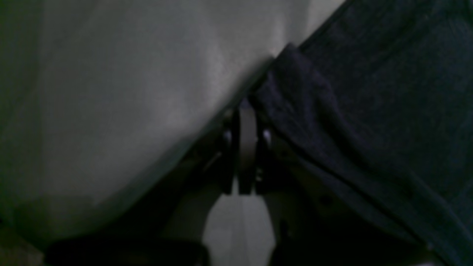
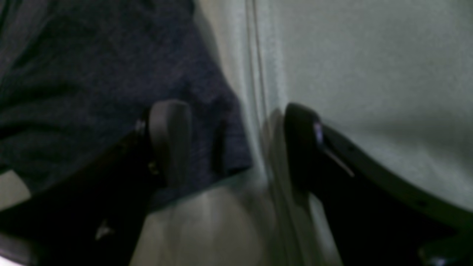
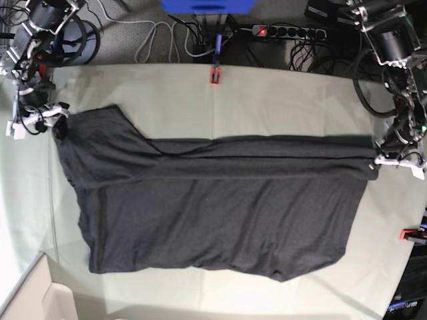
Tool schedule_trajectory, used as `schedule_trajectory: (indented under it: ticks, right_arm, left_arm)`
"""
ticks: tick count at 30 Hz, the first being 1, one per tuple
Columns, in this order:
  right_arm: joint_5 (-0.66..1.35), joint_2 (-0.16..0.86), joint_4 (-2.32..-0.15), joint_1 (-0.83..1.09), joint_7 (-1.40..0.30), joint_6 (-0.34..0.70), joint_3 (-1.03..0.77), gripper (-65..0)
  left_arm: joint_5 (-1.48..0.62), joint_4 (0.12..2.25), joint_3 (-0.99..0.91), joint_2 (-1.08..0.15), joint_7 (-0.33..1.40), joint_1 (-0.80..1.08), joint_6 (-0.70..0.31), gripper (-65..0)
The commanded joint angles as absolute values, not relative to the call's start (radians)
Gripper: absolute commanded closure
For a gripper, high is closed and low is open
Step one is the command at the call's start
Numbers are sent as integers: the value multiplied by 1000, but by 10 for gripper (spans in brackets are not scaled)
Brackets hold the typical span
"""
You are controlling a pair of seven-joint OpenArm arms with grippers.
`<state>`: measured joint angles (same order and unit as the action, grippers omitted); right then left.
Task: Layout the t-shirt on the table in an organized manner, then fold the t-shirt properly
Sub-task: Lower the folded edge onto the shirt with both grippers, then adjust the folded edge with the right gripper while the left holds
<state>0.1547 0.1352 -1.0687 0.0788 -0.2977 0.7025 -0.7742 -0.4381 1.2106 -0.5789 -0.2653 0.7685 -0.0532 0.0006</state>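
Fingers of the left gripper [image 1: 247, 122] are pinched together on the t-shirt [image 3: 213, 207] at its hem corner; the right gripper [image 2: 236, 144] gapes wide at the sleeve tip, gripping nothing. The shirt lies lengthwise between them on the table [image 3: 287, 100].

Beyond the work surface, grey floor [image 3: 133, 40] is showing, cables [image 3: 170, 33] are trailing across it, a power strip [image 3: 280, 30] is glowing red, and a blue box [image 3: 208, 5] is sitting at the far edge.

Black arms [image 3: 30, 40], grey-padded jaws.
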Motion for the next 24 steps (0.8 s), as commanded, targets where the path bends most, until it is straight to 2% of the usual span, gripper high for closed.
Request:
schedule_trajectory:
  ticks: [1, 15, 18, 24]
  right_arm:
    - [134, 128, -1067, 96, -361, 698, -753, -378]
    - [136, 148, -1078, 73, -361, 698, -716, -73]
    - [136, 162, -1102, 62, -361, 698, -716, -47]
    - [136, 159, -1230, 71, -363, 698, -717, -41]
  left_arm:
    - [-440, 1225, -584, -285, 750, -68, 2, -1]
    - [-440, 1224, -584, -285, 750, -74, 2, -1]
    - [-440, 1224, -584, -285, 750, -74, 2, -1]
    - [-440, 1222, -584, -283, 750, -76, 2, -1]
